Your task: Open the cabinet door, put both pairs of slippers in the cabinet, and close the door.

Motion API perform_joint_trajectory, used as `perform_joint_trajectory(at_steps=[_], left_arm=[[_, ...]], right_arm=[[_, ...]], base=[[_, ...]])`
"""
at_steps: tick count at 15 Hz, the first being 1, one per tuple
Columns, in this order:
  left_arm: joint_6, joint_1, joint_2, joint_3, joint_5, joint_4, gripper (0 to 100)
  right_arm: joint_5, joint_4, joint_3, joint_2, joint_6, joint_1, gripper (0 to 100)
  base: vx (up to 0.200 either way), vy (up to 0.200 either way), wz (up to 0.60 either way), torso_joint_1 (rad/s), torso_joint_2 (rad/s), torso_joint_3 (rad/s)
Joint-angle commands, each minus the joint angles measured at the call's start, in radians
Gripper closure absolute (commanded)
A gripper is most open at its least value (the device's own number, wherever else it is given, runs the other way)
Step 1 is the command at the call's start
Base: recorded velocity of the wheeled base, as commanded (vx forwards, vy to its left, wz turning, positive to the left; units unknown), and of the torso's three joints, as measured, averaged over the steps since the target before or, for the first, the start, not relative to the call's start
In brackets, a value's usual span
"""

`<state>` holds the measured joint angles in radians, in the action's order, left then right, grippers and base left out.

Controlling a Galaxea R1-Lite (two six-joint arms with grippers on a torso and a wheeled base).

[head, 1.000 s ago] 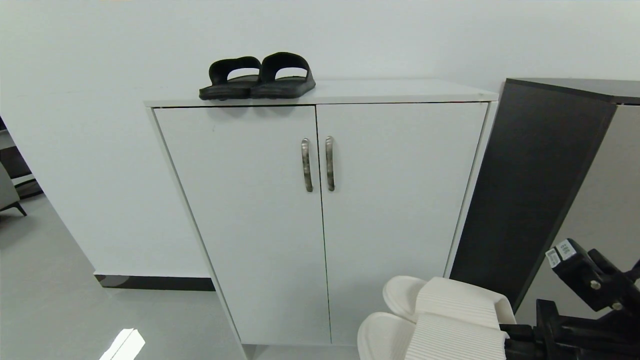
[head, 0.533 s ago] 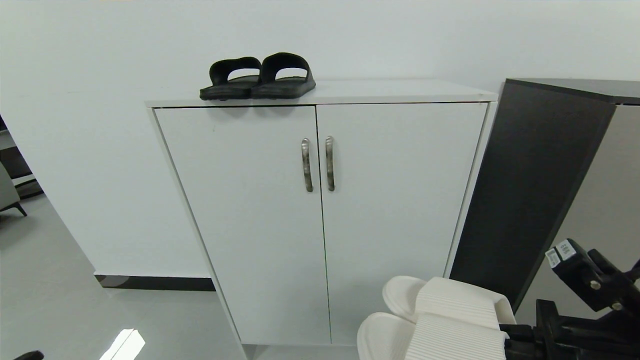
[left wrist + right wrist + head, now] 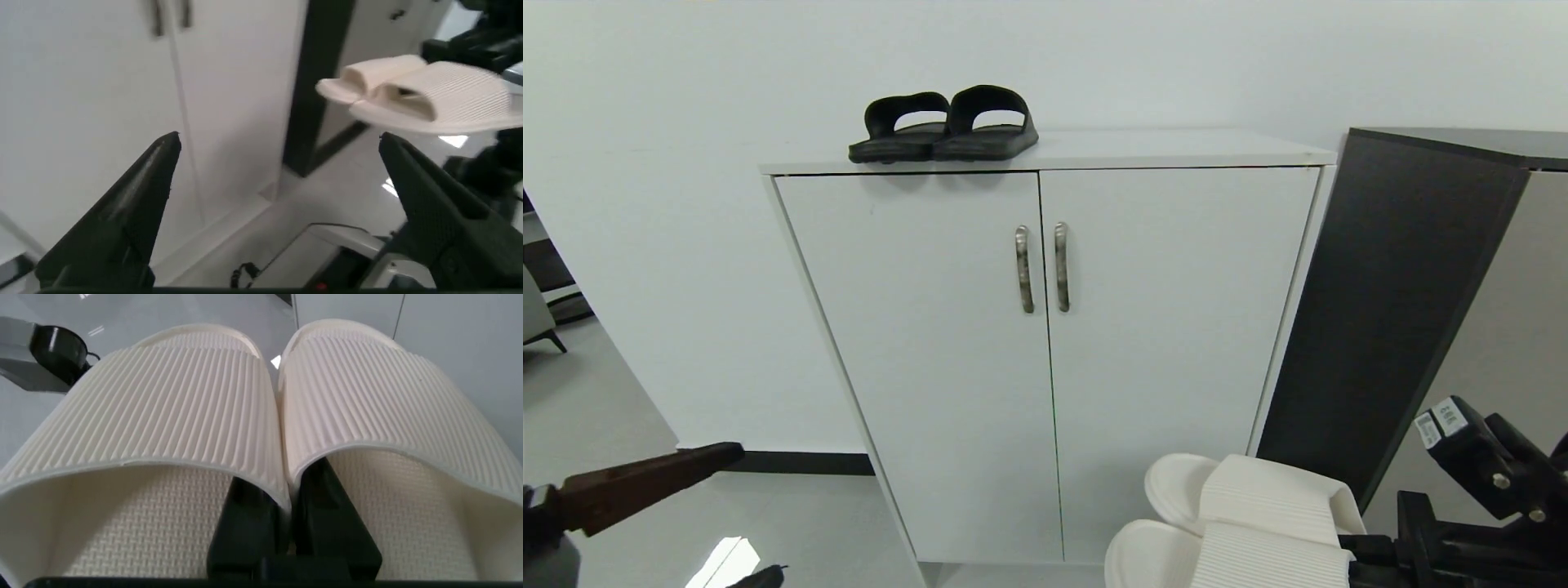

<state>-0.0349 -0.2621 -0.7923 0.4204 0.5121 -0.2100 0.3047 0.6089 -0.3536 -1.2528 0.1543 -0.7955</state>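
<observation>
— So, what is nearest to me, and how is it held?

— Nearest you, your right gripper [image 3: 282,514] is pressed together on the white slippers [image 3: 1241,523], pinching the two adjoining strap walls between its fingers. The pair lies side by side and roughly level. Their long axis runs from the gripper toward the foot of the cabinet's right door [image 3: 1176,327], heels pointing away from the gripper and toward your left. They hang low at your right, clear of the floor and close to that door without touching it.

— And my left side?

— Your left gripper [image 3: 279,143] sits low at your left over the grey floor [image 3: 621,506], fingers spread wide with nothing between them.

— Farther out?

— You face the white cabinet [image 3: 931,367] with both doors closed. The two metal handles [image 3: 1023,269] stand upright, just beside each other at the centre seam. A dark cabinet [image 3: 1388,310] stands against its right side. Farthest, the black slippers [image 3: 943,126] rest on the cabinet top at its left end, touching each other. Their long axis runs front to back, strapped ends at the front edge.
</observation>
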Motion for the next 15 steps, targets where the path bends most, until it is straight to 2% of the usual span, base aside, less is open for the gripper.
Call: perform_joint_trajectory(at_steps=[1, 2, 3, 4, 6, 8, 12, 15], left_arm=[[-0.013, -0.111, -0.146, 0.055, -0.009, -0.029, 0], [-0.062, -0.147, -0.220, 0.121, -0.011, -0.031, 0], [-0.137, -0.183, -0.268, 0.182, -0.011, -0.031, 0], [-0.180, -0.206, -0.303, 0.230, -0.011, -0.035, 0], [-0.227, -0.241, -0.401, 0.314, -0.009, -0.109, 0], [-0.293, -0.266, -0.512, 0.397, -0.006, -0.186, 0], [-0.303, -0.284, -0.691, 0.560, -0.004, -0.189, 0], [-0.301, -0.281, -0.751, 0.646, -0.007, -0.173, 0]], right_arm=[[0.001, 0.000, 0.005, 0.003, -0.005, -0.001, 100], [0.001, 0.000, 0.007, 0.001, -0.005, -0.001, 100], [0.001, 0.000, 0.007, 0.000, -0.005, -0.001, 100], [0.001, 0.000, 0.007, 0.000, -0.005, -0.001, 100], [0.016, 0.002, 0.008, 0.000, -0.004, -0.001, 100], [0.021, 0.002, 0.010, -0.002, -0.002, -0.001, 100], [0.021, 0.002, 0.010, -0.002, -0.004, 0.002, 100], [0.021, 0.000, 0.010, -0.007, -0.004, 0.002, 100]], base=[[0.000, 0.000, 0.00, 0.000, 0.00, 0.000], [0.000, 0.000, 0.00, 0.000, 0.00, 0.000], [0.000, 0.000, 0.00, 0.000, 0.00, 0.000], [0.000, 0.000, 0.00, 0.000, 0.00, 0.000], [0.000, 0.000, 0.00, 0.000, 0.00, 0.000], [0.000, 0.000, 0.00, 0.000, 0.00, 0.000], [0.000, 0.000, 0.00, 0.000, 0.00, 0.000], [0.000, 0.000, 0.00, 0.000, 0.00, 0.000]])
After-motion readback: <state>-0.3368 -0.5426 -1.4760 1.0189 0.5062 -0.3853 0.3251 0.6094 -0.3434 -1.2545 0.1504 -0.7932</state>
